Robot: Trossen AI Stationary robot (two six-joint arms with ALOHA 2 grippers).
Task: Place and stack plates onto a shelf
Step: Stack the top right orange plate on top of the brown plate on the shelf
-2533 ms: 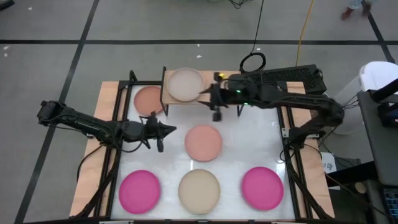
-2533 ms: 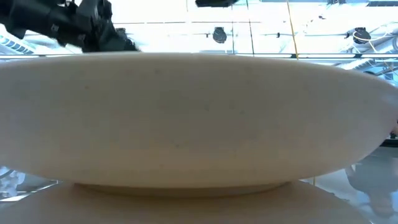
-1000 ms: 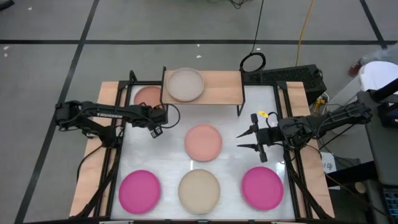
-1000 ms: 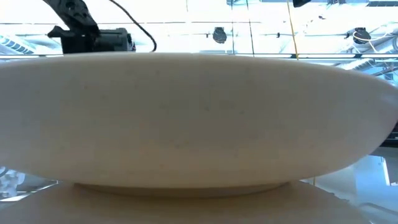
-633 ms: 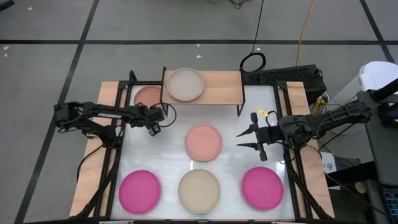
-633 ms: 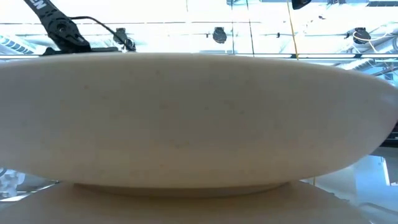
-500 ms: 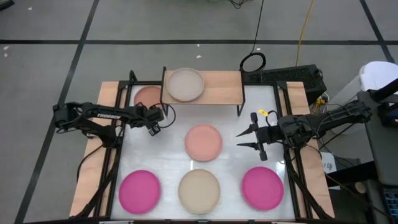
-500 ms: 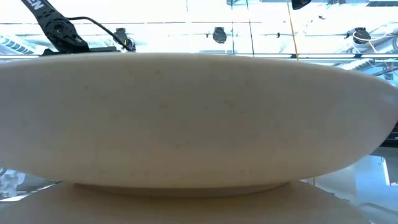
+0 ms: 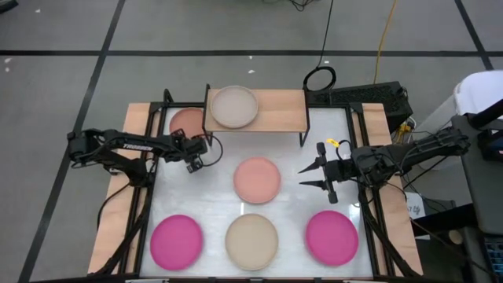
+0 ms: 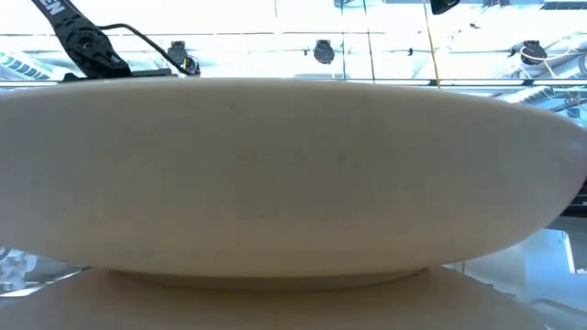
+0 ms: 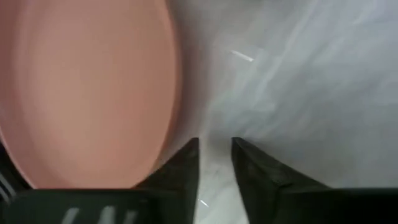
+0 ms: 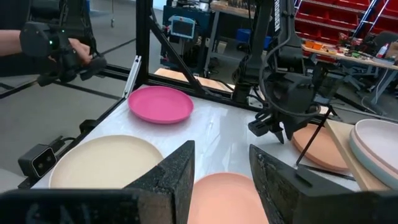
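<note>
The shelf stands at the table's far edge with a pale plate on its left end. A brownish-red plate lies flat on the table left of the shelf. My left gripper points steeply down at that plate's near right rim; its fingers stand a narrow gap apart with only table between them. A peach plate lies mid-table. My right gripper hangs open to the right of it, above the table. My left gripper has one finger right beside the brownish-red plate's rim, on the outside of the plate. I cannot tell whether that finger touches the rim. The other finger stands over bare table.
Two magenta plates and a beige plate lie along the near edge; the beige one fills the low view. Black frame posts stand at the table's sides. A person's hand shows beyond the table.
My left gripper has sunk toward the table beside the brownish-red plate and shifted slightly toward the table's left edge; in the low view it has dropped behind the beige plate. No plate has moved.
</note>
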